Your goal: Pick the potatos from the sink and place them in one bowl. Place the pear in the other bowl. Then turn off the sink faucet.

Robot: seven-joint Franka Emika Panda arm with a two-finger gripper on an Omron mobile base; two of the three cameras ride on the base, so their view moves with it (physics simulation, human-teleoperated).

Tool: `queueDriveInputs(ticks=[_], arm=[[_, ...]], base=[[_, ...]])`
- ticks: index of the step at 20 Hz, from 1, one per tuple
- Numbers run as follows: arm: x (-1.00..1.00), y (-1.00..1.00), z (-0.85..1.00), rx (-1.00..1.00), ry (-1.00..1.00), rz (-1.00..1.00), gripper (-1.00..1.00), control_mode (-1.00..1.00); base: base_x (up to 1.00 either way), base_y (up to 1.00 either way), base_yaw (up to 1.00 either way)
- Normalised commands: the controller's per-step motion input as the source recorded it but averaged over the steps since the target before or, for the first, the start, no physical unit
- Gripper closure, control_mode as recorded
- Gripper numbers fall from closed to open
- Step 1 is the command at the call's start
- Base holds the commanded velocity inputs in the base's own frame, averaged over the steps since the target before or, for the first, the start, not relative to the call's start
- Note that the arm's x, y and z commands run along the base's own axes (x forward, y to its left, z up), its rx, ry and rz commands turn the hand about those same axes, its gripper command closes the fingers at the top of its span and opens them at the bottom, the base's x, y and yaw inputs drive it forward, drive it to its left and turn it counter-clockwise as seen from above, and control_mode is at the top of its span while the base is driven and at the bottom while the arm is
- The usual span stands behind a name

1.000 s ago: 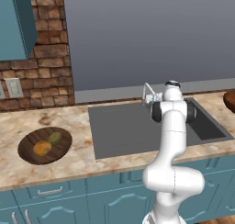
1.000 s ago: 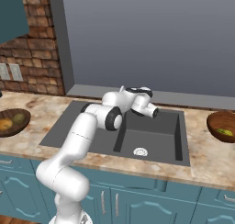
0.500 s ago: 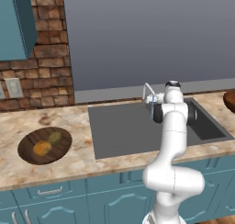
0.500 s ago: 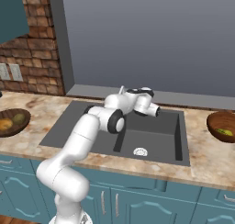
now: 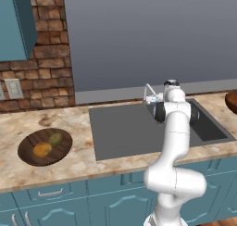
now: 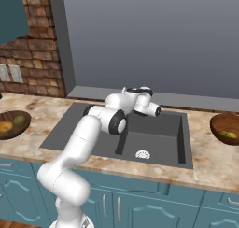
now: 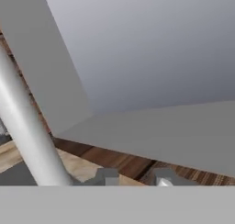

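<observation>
The two potatos, one golden-orange (image 5: pixel 42 149) and one olive-green (image 5: pixel 55 139), lie in the dark wood-grain bowl (image 5: pixel 28 148) on the counter left of the sink (image 5: pixel 125 130). From the right base view the same bowl (image 6: pixel 10 131) sits at the left edge. The pear (image 6: pixel 228 134) rests in the reddish-brown bowl (image 6: pixel 219 126) on the right. My gripper (image 5: pixel 151 101) (image 6: pixel 157 111) is up at the back of the sink beside the faucet (image 5: pixel 149 91), open and holding nothing. In the hand view the faucet's pale spout (image 7: pixel 27 126) slants just left of my gripper (image 7: pixel 135 178).
The sink's deeper well (image 6: pixel 154 140) with its drain (image 6: pixel 142 154) lies right of the flat grey panel (image 6: pixel 74 129). A brick wall (image 5: pixel 46 77) with a wall socket (image 5: pixel 13 88) stands at the back left. A grey backsplash (image 7: pixel 151 58) rises behind the faucet.
</observation>
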Motion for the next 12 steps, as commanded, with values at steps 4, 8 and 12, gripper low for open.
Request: queueDriveInputs(ticks=[4,8,12], arm=[[-0.23,0.97,-0.17,0.00,0.00,0.06,1.00,-1.00],[-0.12,0.52,-0.44,0.00,-0.06,0.12,1.00,-1.00],[-0.40,-0.23,-0.65,0.00,-0.24,0.16,1.00,-1.00]], base=[[0.00,0.00,0.00],[0.00,0.00,0.00],[0.00,0.00,0.00]])
